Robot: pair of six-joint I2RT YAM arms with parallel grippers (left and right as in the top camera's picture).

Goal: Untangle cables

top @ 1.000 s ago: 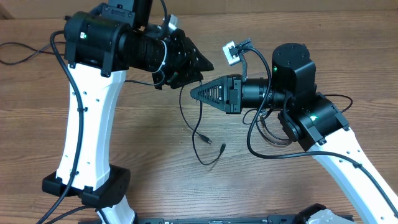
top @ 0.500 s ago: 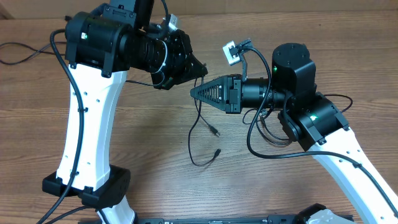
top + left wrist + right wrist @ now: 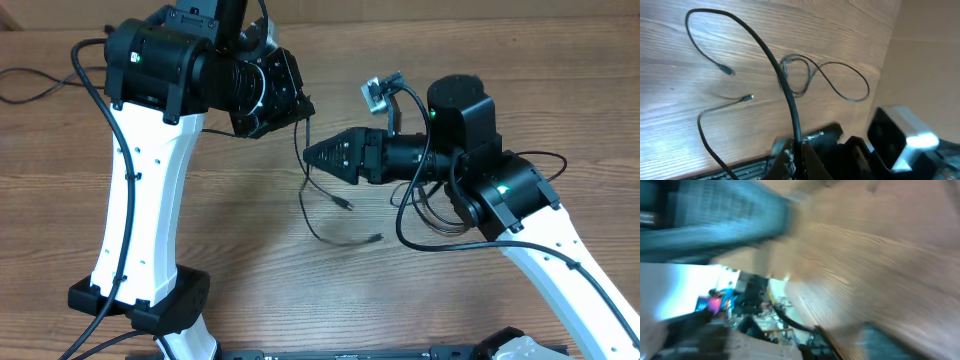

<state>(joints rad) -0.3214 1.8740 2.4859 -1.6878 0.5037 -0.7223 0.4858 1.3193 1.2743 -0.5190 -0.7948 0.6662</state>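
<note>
Separation step: left fingers (image 3: 784,156) are clamped on the cable (image 3: 789,97), holding it above mid-surface (image 3: 560,90) with the slack trailing toward the near edge. Right fingers (image 3: 335,152) sit beside it, can't tell if parted, wrist view is blurred. Next I'd grab the lower strand and pull gently. Count: two plug ends (image 3: 730,71), one thin loop (image 3: 840,82)

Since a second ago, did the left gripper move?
Yes. Seen from overhead, the left gripper drew back leftward, toward the side of its arm's black base.
</note>
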